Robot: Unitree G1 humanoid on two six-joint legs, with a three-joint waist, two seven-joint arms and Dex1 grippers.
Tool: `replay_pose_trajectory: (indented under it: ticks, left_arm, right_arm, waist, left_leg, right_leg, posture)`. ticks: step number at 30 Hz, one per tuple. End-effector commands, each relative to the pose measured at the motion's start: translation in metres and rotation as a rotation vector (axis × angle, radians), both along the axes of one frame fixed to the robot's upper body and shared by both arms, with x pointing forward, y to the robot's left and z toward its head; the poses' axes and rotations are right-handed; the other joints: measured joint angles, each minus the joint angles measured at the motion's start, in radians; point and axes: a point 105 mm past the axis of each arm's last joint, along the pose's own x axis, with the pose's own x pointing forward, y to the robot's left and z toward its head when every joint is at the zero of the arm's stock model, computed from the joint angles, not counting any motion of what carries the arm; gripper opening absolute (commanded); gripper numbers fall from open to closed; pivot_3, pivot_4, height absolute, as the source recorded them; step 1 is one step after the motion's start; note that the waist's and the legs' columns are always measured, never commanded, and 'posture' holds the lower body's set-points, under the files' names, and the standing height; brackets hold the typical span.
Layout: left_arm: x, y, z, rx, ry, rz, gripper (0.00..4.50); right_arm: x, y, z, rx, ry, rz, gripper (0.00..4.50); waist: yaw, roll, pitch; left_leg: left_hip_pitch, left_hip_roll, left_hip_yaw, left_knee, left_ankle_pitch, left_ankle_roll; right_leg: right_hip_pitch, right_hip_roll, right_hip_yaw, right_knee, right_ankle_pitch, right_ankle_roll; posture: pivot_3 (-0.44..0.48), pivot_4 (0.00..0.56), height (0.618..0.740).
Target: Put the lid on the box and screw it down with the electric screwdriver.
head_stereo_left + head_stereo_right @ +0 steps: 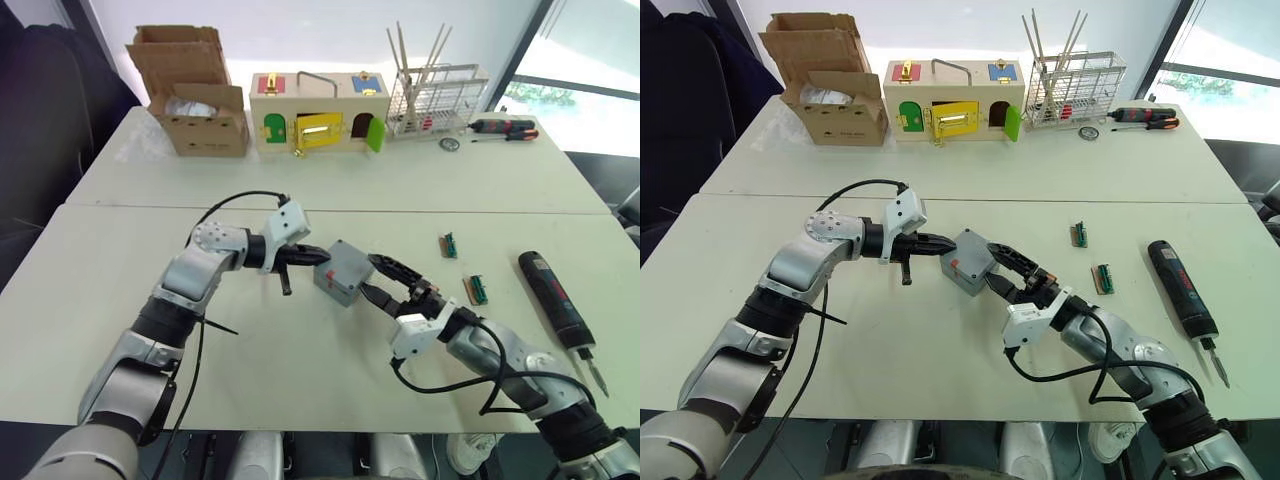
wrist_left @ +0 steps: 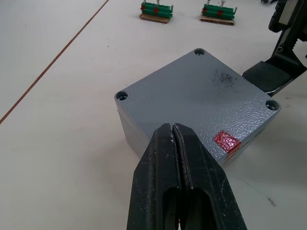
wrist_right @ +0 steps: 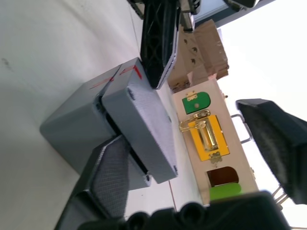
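The lid (image 3: 144, 124) sits askew on the box (image 1: 338, 275) at mid-table, one edge lifted. It is pressed by the closed left gripper (image 1: 318, 255), while the wide-open right gripper (image 1: 382, 279) steadies it; the lid should be squared before the electric screwdriver (image 1: 553, 297), lying well apart, is fetched.

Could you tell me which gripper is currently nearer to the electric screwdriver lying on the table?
The right gripper. It sits open at the lid and box, on the side facing the electric screwdriver. The shut left gripper is on the box's far side.
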Motion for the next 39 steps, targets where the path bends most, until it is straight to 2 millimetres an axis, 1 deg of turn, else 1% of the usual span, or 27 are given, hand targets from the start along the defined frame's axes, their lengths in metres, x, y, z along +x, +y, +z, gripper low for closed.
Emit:
replay_pose_trajectory:
  ticks: [1, 4, 10, 13, 15, 17, 18, 19, 20, 21, 23, 25, 26, 27, 29, 31, 32, 33, 34, 35, 36, 37, 39]
  left_arm:
    - [0.002, 0.006, -0.026, 0.097, 0.048, 0.042, 0.0]
    - [0.004, 0.008, -0.027, 0.104, 0.044, 0.051, 0.0]
    - [0.005, 0.009, -0.032, 0.123, 0.041, 0.056, 0.0]
    - [0.005, 0.008, -0.033, 0.123, 0.04, 0.055, 0.0]
    - [0.007, 0.004, -0.02, 0.039, 0.024, 0.064, 0.0]
    - [0.004, 0.001, 0.003, -0.086, 0.009, 0.042, 0.0]
    - [0.002, 0.001, 0.01, -0.123, 0.004, 0.03, 0.0]
    - [0.001, 0.002, 0.02, -0.177, 0.008, 0.029, 0.0]
    - [0.001, 0.003, 0.026, -0.21, 0.012, 0.031, 0.0]
    - [0.001, 0.007, 0.042, -0.285, 0.02, 0.044, 0.0]
    - [0.004, 0.015, 0.065, -0.389, 0.024, 0.077, 0.0]
    - [0.011, 0.026, 0.077, -0.458, 0.025, 0.147, 0.0]
    - [0.015, 0.031, 0.079, -0.482, 0.035, 0.182, 0.0]
    - [0.021, 0.036, 0.074, -0.481, 0.05, 0.233, 0.0]
    - [0.031, 0.044, 0.052, -0.395, 0.063, 0.317, 0.0]
    - [0.036, 0.045, 0.024, -0.279, 0.061, 0.351, 0.0]
    - [0.035, 0.044, 0.007, -0.214, 0.057, 0.335, 0.0]
    - [0.034, 0.042, -0.004, -0.173, 0.053, 0.319, 0.0]
    - [0.033, 0.04, -0.013, -0.132, 0.046, 0.303, 0.0]
    - [0.032, 0.039, -0.019, -0.108, 0.039, 0.292, 0.0]
    - [0.032, 0.038, -0.021, -0.098, 0.033, 0.287, 0.0]
    - [0.032, 0.032, -0.025, -0.098, 0.036, 0.267, 0.0]
    - [0.031, 0.015, -0.025, -0.142, 0.053, 0.229, 0.0]
  right_arm:
    - [-0.005, -0.003, -0.015, -0.047, 0.045, -0.001, 4.47]
    - [-0.01, -0.004, -0.011, -0.039, 0.023, 0.007, 4.47]
    - [-0.015, -0.007, -0.013, -0.044, 0.024, 0.006, 4.47]
    - [-0.015, -0.012, -0.011, -0.038, 0.018, -0.011, 4.47]
    - [-0.014, -0.019, -0.006, 0.03, 0.02, -0.051, 4.47]
    - [-0.012, -0.027, 0.002, 0.133, 0.035, -0.101, 4.47]
    - [-0.011, -0.029, 0.005, 0.168, 0.042, -0.116, 4.47]
    - [-0.011, -0.03, 0.009, 0.223, 0.058, -0.124, 4.47]
    - [-0.011, -0.03, 0.012, 0.257, 0.07, -0.127, 4.47]
    - [-0.012, -0.031, 0.016, 0.344, 0.114, -0.136, 4.47]
    - [-0.012, -0.032, 0.022, 0.48, 0.202, -0.149, 4.47]
    - [-0.012, -0.033, 0.024, 0.607, 0.309, -0.163, 3.98]
    - [-0.012, -0.034, 0.024, 0.661, 0.357, -0.171, 3.77]
    - [-0.012, -0.033, 0.022, 0.71, 0.423, -0.178, 3.43]
    - [-0.013, -0.03, 0.018, 0.771, 0.545, -0.172, 2.76]
    - [-0.013, -0.028, 0.014, 0.824, 0.631, -0.181, 1.95]
    - [-0.012, -0.029, 0.008, 0.868, 0.696, -0.2, 1.5]
    - [-0.011, -0.03, 0.005, 0.897, 0.744, -0.214, 1.0]
    - [-0.011, -0.03, 0.002, 0.912, 0.781, -0.221, 0.35]
    - [-0.011, -0.03, 0.001, 0.917, 0.803, -0.224, 0.05]
    - [-0.011, -0.03, 0.001, 0.917, 0.813, -0.226, 0.05]
    - [-0.011, -0.03, -0.003, 0.929, 0.853, -0.241, 0.05]
    - [-0.01, -0.027, -0.01, 0.943, 0.945, -0.253, 0.05]
  waist:
    - [0.001, 0.0, -0.002]
    - [0.002, 0.0, -0.002]
    - [0.001, 0.0, -0.002]
    - [0.003, 0.0, -0.002]
    - [0.004, 0.0, -0.002]
    - [0.003, 0.0, -0.002]
    - [0.001, 0.0, -0.002]
    - [0.0, 0.0, -0.002]
    - [-0.001, 0.0, -0.001]
    - [-0.002, 0.0, 0.0]
    - [-0.001, 0.0, 0.001]
    - [0.001, 0.0, 0.001]
    - [0.001, 0.0, 0.001]
    - [0.002, 0.0, 0.001]
    - [0.002, 0.0, 0.001]
    - [0.003, 0.0, 0.001]
    - [0.003, 0.0, 0.001]
    - [0.003, 0.0, 0.001]
    - [0.003, 0.0, 0.001]
    - [0.004, 0.0, 0.001]
    - [0.005, 0.0, 0.001]
    - [0.005, 0.0, 0.001]
    - [0.006, 0.0, 0.001]
  left_leg:
    - [0.0, 0.0, 0.0, 0.0, 0.0, 0.0]
    - [0.0, 0.0, 0.0, 0.0, 0.0, 0.001]
    - [0.0, 0.0, 0.0, 0.0, -0.001, 0.001]
    - [-0.001, 0.0, 0.0, 0.0, -0.001, 0.002]
    - [-0.001, 0.0, 0.0, 0.0, -0.001, 0.002]
    - [-0.001, 0.0, 0.0, 0.0, -0.001, 0.002]
    - [-0.002, 0.0, 0.0, 0.0, -0.001, 0.002]
    - [-0.002, 0.0, 0.0, 0.0, -0.001, 0.002]
    - [-0.003, 0.0, 0.0, 0.0, -0.001, 0.002]
    - [-0.004, 0.001, 0.0, 0.0, -0.001, 0.002]
    - [-0.005, 0.001, 0.0, 0.0, -0.001, 0.002]
    - [-0.005, 0.001, -0.001, 0.0, -0.001, 0.002]
    - [-0.005, 0.001, -0.001, 0.0, -0.001, 0.002]
    - [-0.005, 0.001, -0.001, 0.0, -0.001, 0.002]
    - [-0.003, 0.001, -0.001, 0.001, -0.003, 0.006]
    - [-0.003, 0.0, -0.001, 0.001, -0.005, 0.008]
    - [-0.003, 0.0, -0.001, 0.001, -0.005, 0.008]
    - [-0.003, 0.0, -0.001, 0.0, -0.005, 0.008]
    - [-0.004, 0.0, 0.0, 0.0, -0.005, 0.008]
    - [-0.004, 0.0, 0.0, 0.0, -0.005, 0.008]
    - [-0.005, 0.0, 0.0, 0.001, -0.005, 0.008]
    - [-0.006, 0.0, 0.0, 0.001, -0.005, 0.008]
    - [-0.006, 0.0, 0.0, 0.001, -0.005, 0.009]
  right_leg:
    - [0.0, 0.0, 0.0, 0.0, 0.0, 0.0]
    - [0.0, 0.0, 0.0, 0.0, 0.0, 0.0]
    - [0.0, 0.0, 0.0, -0.001, 0.0, 0.0]
    - [0.0, 0.0, 0.0, -0.001, 0.0, 0.0]
    - [0.0, 0.0, 0.0, -0.001, 0.0, 0.0]
    - [0.0, -0.001, 0.0, -0.001, 0.0, 0.0]
    - [-0.001, -0.001, 0.0, -0.001, 0.0, 0.0]
    - [-0.001, -0.001, 0.0, -0.001, 0.0, 0.0]
    - [-0.002, -0.001, 0.0, -0.001, 0.0, 0.0]
    - [-0.003, -0.001, 0.0, -0.001, 0.0, 0.0]
    - [-0.004, 0.0, 0.0, -0.001, 0.001, 0.002]
    - [-0.004, 0.0, 0.0, -0.001, 0.002, 0.003]
    - [-0.004, 0.0, 0.0, -0.001, 0.002, 0.003]
    - [-0.003, 0.0, 0.0, -0.001, 0.002, 0.003]
    - [-0.002, -0.001, 0.0, -0.001, 0.002, 0.003]
    - [-0.002, -0.001, 0.0, -0.001, 0.001, 0.002]
    - [-0.002, -0.001, 0.0, -0.001, 0.001, 0.001]
    - [-0.002, -0.001, 0.0, -0.001, 0.001, 0.001]
    - [-0.003, -0.001, 0.0, -0.001, 0.001, 0.001]
    - [-0.003, -0.001, 0.0, -0.001, 0.001, 0.001]
    - [-0.004, -0.001, 0.0, -0.001, 0.0, 0.0]
    - [-0.005, -0.001, 0.0, -0.001, 0.0, 0.0]
    - [-0.005, -0.002, 0.0, -0.001, 0.0, -0.001]
  posture:
    - [0.0, 0.15, 0.728]
    - [0.0, 0.15, 0.728]
    - [0.0, 0.15, 0.728]
    - [0.0, 0.15, 0.728]
    - [0.0, 0.15, 0.728]
    - [0.0, 0.15, 0.728]
    - [0.0, 0.15, 0.728]
    - [0.0, 0.15, 0.728]
    - [0.0, 0.15, 0.728]
    - [0.0, 0.15, 0.728]
    - [0.0, 0.15, 0.728]
    - [0.0, 0.15, 0.728]
    - [0.0, 0.15, 0.728]
    - [0.0, 0.15, 0.728]
    - [0.0, 0.15, 0.728]
    - [0.0, 0.15, 0.728]
    - [0.0, 0.15, 0.728]
    - [0.0, 0.15, 0.728]
    - [0.0, 0.15, 0.728]
    - [0.0, 0.15, 0.728]
    - [0.0, 0.15, 0.728]
    - [0.0, 0.15, 0.728]
    - [0.0, 0.15, 0.728]
